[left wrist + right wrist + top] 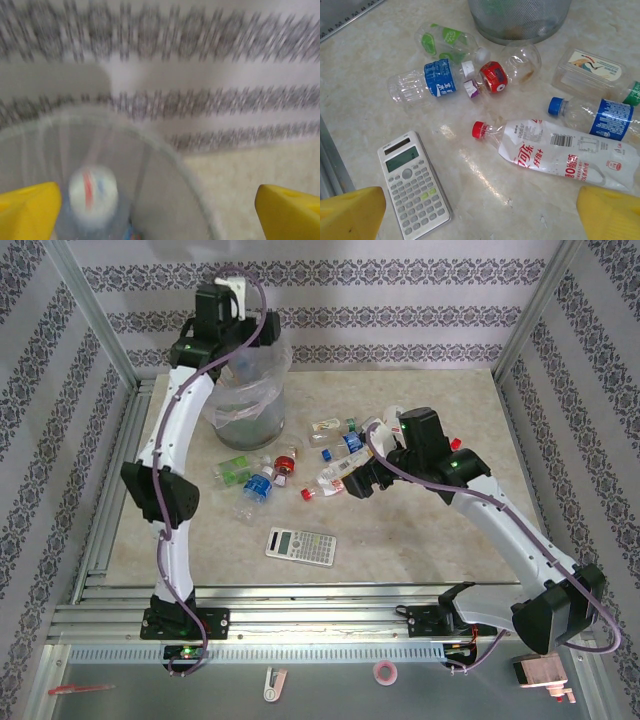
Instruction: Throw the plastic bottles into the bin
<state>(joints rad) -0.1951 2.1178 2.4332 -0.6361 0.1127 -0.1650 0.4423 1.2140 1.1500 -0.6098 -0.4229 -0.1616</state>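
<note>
The grey bin (247, 405) with its clear bag stands at the back left, and its wall (520, 20) shows at the top of the right wrist view. My left gripper (226, 312) hangs over it, open (160, 210). A blurred white-capped bottle (92, 195) is down inside the bin rim (165, 150), free of the fingers. Several plastic bottles (258, 485) lie on the table. My right gripper (352, 480) is open (480, 215) above the table, just short of a crushed red-capped bottle (555, 150). A blue-label bottle (427, 85) and a blue-capped one (600, 117) lie beyond.
A grey calculator (300, 545) lies at the front of the table, at the lower left (412, 182) of the right wrist view. Aluminium frame rails (110, 490) border the table's left and front. Patterned walls close the back and sides.
</note>
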